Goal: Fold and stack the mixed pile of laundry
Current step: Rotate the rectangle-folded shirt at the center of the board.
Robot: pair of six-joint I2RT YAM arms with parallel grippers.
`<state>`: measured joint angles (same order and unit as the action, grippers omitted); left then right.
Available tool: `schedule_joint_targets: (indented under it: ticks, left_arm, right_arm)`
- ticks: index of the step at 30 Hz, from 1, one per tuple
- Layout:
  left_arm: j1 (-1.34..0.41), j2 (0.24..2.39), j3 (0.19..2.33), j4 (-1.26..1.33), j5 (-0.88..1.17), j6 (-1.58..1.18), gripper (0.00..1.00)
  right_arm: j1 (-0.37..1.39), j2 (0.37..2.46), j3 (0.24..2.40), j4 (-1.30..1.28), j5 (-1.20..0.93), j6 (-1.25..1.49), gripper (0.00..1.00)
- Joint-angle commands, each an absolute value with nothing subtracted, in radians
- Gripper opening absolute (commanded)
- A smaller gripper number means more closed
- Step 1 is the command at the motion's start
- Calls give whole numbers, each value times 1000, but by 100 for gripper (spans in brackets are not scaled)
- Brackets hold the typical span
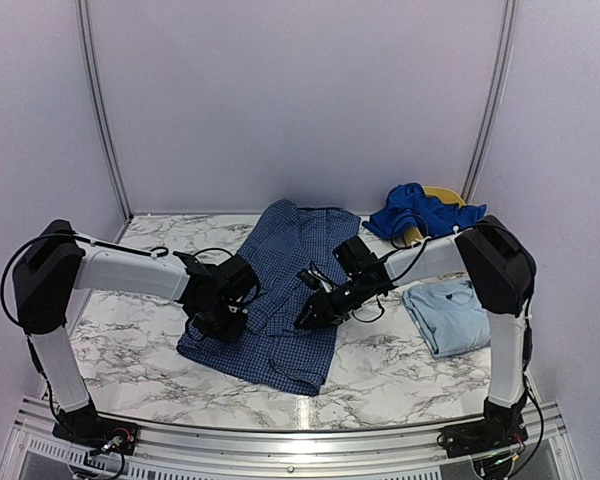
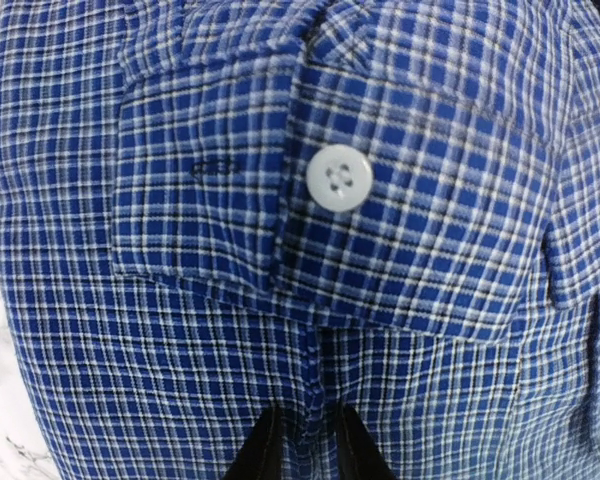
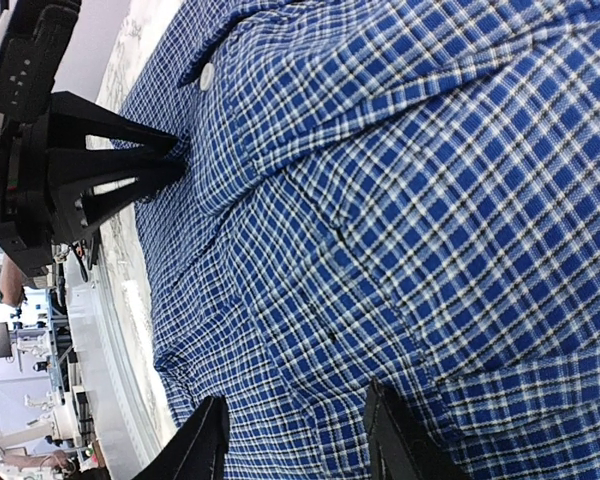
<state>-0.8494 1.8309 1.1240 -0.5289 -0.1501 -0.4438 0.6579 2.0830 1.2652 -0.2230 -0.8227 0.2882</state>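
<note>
The navy-and-white check shirt (image 1: 280, 300) lies spread on the marble table (image 1: 130, 340), partly folded. My left gripper (image 1: 238, 315) sits low on the shirt's left part. In the left wrist view its fingertips (image 2: 305, 440) stand slightly apart, nearly closed, with a small ridge of check cloth (image 2: 315, 300) between them, just below a white button (image 2: 339, 177). My right gripper (image 1: 308, 315) is partly open over the middle of the shirt (image 3: 380, 250), fingertips (image 3: 300, 430) down on flat cloth. The right wrist view also shows the left gripper (image 3: 175, 160) at the shirt's edge.
A folded pale sky-blue T-shirt (image 1: 450, 315) lies at the right of the table. A crumpled royal-blue piece (image 1: 415, 210) sits at the back right, draped over a small yellow basket (image 1: 445, 193). White walls close the table at the back and sides.
</note>
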Motion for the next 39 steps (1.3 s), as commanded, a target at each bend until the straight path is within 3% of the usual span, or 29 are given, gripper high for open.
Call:
schedule_joint_targets:
  ticks: [1,4,20,33,39]
  left_arm:
    - [-845,1845,1150,-578,-186,-425,11]
    - [-846,1831,1173,-596,-182,-415,0]
    - [-888,1780,1275,-646,108,-397,0]
    - [-926,1856,1184,-583,21,-457,0]
    - [-905,1706,1159,-446,96,-456,40]
  right_arm:
    - [661,2107,1244,-270,-790,291,47]
    - [661,2113,1242,-271,-790,293,47]
    - [660,2125,1233,-267,-796,290,45]
    - [660,2098,1241,-270,-799,288,46]
    - [656,2017,1255,-267,-804,264,50]
